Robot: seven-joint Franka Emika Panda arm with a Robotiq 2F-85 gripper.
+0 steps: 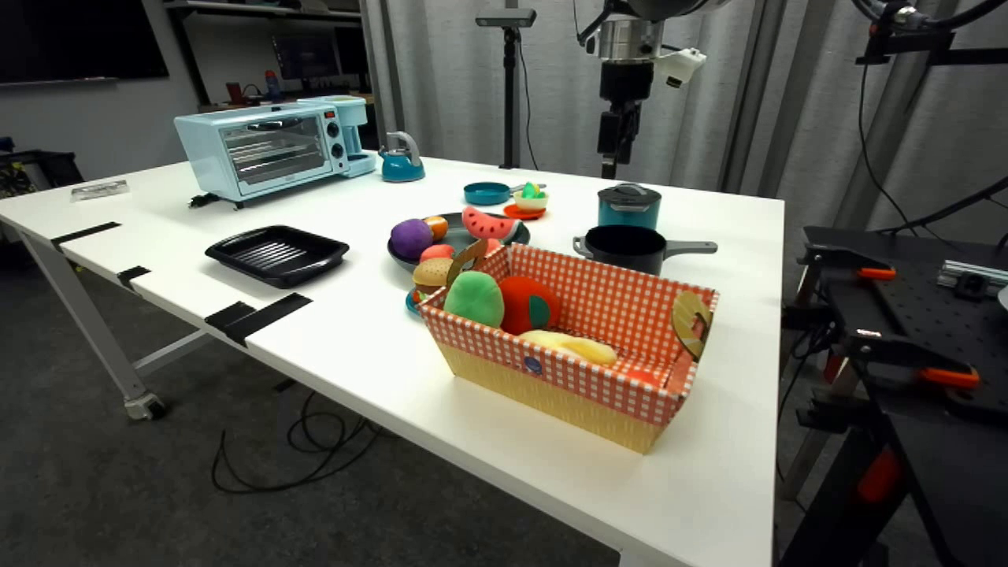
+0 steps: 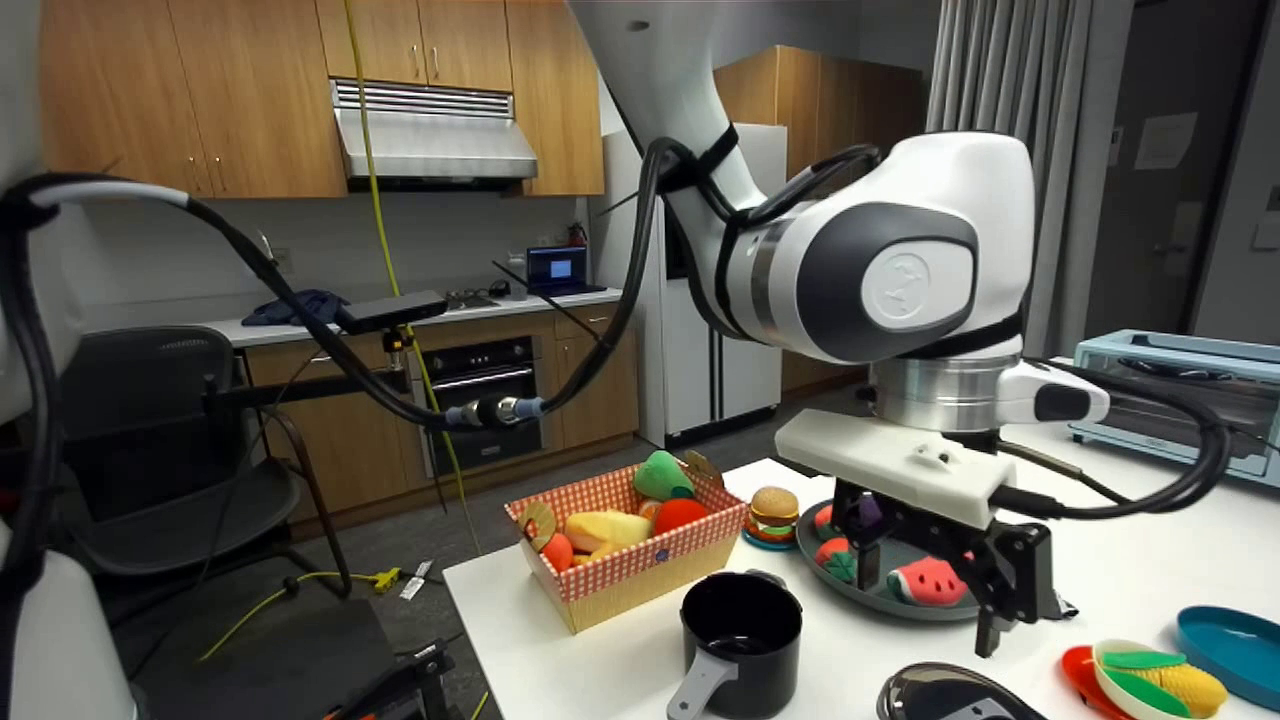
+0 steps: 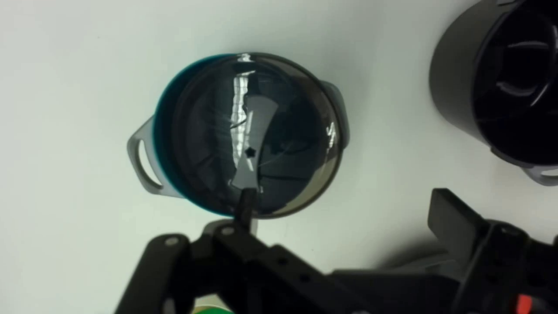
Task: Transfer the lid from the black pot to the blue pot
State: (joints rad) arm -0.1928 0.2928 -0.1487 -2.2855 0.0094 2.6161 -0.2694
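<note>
A dark glassy lid with a grey handle [image 3: 257, 131] rests on the teal-blue pot [image 3: 168, 144] in the wrist view. It sits off-centre there, with the teal rim showing at left. In an exterior view the lid [image 1: 630, 191] covers the blue pot [image 1: 628, 213]; in an exterior view only the lid [image 2: 945, 693] shows at the bottom edge. The black pot [image 1: 622, 250] stands beside it with an open top; it also shows in an exterior view [image 2: 745, 650] and the wrist view [image 3: 457, 74]. My gripper [image 3: 344, 196] is open and empty above the table, near the lid [image 2: 928, 605].
A checked basket [image 1: 543, 394] of toy food stands beside the black pot. A grey plate [image 2: 900, 603] holds more toy food. A bowl [image 1: 530, 202], a teal pan [image 1: 487, 194], a kettle [image 1: 402, 167], a black tray [image 1: 276, 256] and a toaster oven [image 1: 268, 150] stand farther along the table.
</note>
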